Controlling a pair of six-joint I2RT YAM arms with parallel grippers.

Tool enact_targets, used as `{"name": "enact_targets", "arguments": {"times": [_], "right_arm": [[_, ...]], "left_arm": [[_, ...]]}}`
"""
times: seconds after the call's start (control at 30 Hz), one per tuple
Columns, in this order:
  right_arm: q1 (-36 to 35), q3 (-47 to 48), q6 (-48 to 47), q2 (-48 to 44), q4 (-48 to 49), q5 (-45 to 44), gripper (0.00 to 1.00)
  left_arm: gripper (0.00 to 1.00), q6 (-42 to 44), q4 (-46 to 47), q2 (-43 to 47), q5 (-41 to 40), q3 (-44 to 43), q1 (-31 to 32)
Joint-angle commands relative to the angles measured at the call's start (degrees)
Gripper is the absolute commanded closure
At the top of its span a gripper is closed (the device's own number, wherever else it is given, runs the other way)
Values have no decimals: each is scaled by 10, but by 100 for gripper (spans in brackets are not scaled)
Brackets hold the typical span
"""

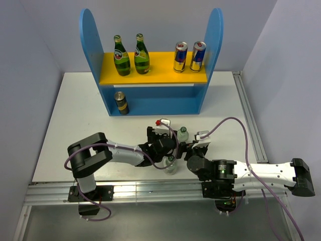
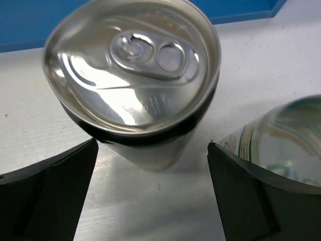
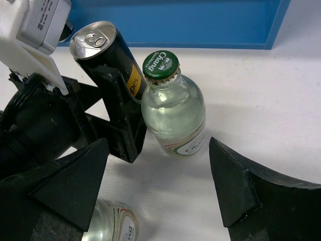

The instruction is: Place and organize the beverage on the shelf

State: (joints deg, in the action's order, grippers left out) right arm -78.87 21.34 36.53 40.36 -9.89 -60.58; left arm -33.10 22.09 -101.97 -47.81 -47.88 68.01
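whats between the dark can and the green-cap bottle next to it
A finger of the left end effector, which is open around the can. The right wrist view shows it standing between the can and the bottle.

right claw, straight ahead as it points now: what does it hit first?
Likely the upright clear bottle, centred ahead between the open fingers of the right claw. The left claw, open around the dark can, sits just left of that line; depth unclear.

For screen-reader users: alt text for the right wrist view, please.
A green-capped clear bottle stands on the white table, framed by the open right claw. Beside it, the left claw flanks a dark can; the blue shelf is behind.
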Motion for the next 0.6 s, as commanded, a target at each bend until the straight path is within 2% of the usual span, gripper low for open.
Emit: {"name": "enact_targets", "arguments": {"times": [0.0,0.4,0.5,0.57], "right_arm": [[-4,6,4,3,32,2,12],[-4,7,-3,11,42,8,12],[-5,6,-6,14,45,10,12],[-5,7,-8,17,47,10,12]], "left_arm": [[3,26,38,-4,-20,-12,-12],[5,66,124,-65,-2,-37,-65],[7,75,146,-71,4,-42,-77],[14,81,152,-72,-1,-44,-82]]}}
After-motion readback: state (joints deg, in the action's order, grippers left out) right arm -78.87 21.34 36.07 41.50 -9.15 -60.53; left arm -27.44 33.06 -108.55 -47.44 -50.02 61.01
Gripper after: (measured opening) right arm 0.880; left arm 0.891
